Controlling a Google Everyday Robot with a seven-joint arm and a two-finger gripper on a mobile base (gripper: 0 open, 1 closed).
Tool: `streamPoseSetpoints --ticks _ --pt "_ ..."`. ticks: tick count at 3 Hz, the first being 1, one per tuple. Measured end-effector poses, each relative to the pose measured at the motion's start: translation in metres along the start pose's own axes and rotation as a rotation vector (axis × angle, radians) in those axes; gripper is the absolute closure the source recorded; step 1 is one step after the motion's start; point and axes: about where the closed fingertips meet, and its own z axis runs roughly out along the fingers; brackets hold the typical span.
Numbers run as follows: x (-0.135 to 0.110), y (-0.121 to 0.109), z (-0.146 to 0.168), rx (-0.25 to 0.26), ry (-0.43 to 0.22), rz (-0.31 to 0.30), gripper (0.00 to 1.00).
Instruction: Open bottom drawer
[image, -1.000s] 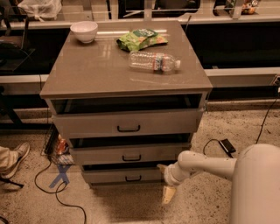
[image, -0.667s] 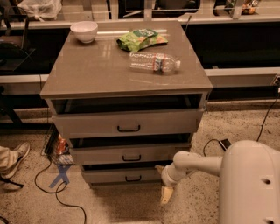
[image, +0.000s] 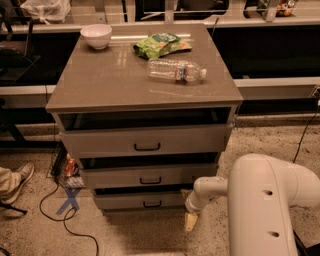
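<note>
The bottom drawer (image: 142, 201) is the lowest, flattest taupe-grey front of the cabinet, with a small black bar handle (image: 152, 204). It stands pulled out a little, with a dark gap above it. My gripper (image: 190, 220) hangs low at the end of the white arm (image: 260, 200), just right of the drawer's right end and close to the floor. It is beside the drawer, to the right of the handle.
The middle drawer (image: 150, 176) and top drawer (image: 145, 141) also stand slightly open. On the cabinet top lie a white bowl (image: 96, 36), a green bag (image: 161, 45) and a plastic bottle (image: 176, 69). Cables (image: 60, 212) and a shoe (image: 15, 181) lie on the floor at left.
The arm has swung left and nearer the camera, and its white body now fills more of the lower right. The gripper stays low by the bottom drawer's right end.
</note>
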Motion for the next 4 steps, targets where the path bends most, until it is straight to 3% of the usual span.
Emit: streamPoseSetpoints --ticks 1,3,4 --pt "0.011 -0.016 0.014 0.057 0.027 0.013 0.0" --pt "0.029 -0.045 0.051 0.049 -0.004 0.025 0.0" --pt "0.036 -0.065 0.045 0.103 -0.004 0.03 0.0"
